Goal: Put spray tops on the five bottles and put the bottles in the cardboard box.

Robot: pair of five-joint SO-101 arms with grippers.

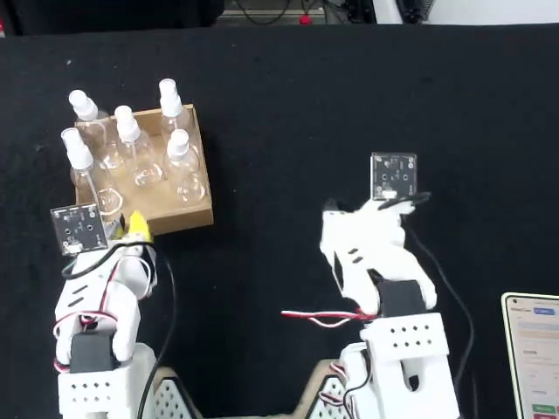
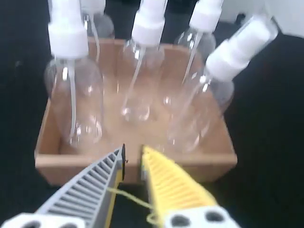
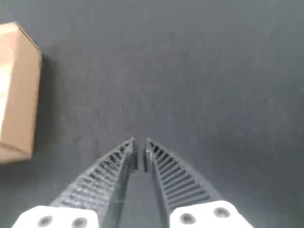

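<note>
Several clear bottles with white spray tops stand in the cardboard box at the table's left. From the left wrist the bottles are upright inside the box, one at the side leaning. My left gripper is closing just in front of the box's near wall, holding nothing; from above it is at the box's front edge. My right gripper is shut and empty over bare black cloth, right of the box; in the high view it is mid-table.
Black cloth covers the table. A phone or tablet lies at the right edge near the front. Cables trail near the right arm's base.
</note>
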